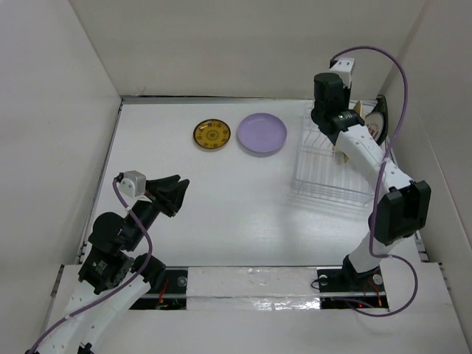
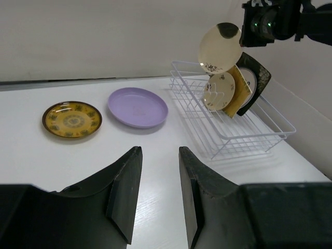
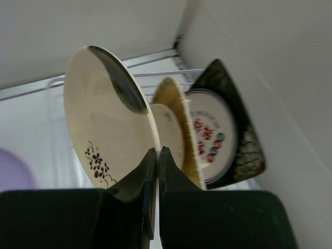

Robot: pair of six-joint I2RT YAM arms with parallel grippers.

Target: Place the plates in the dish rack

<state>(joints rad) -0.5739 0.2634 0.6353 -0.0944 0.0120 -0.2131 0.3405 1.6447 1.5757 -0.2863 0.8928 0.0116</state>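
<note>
My right gripper (image 3: pixel 157 155) pinches the speckled plate (image 3: pixel 106 122) above the rack (image 2: pixel 228 136), racked plates (image 3: pixel 207 132) just behind; left gripper (image 2: pixel 158 171) gapes empty.

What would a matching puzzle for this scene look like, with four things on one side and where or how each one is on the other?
Things
1. lavender plate
2. cream plate with a dark sprig
3. white plate with red marks
4. left gripper

Places or states
a. standing on edge in the dish rack
b. open and empty
c. lying flat on the table, next to the brown-and-yellow plate
d. pinched in the right gripper, above the rack

Pairs: 1-c, 2-d, 3-a, 4-b
</note>
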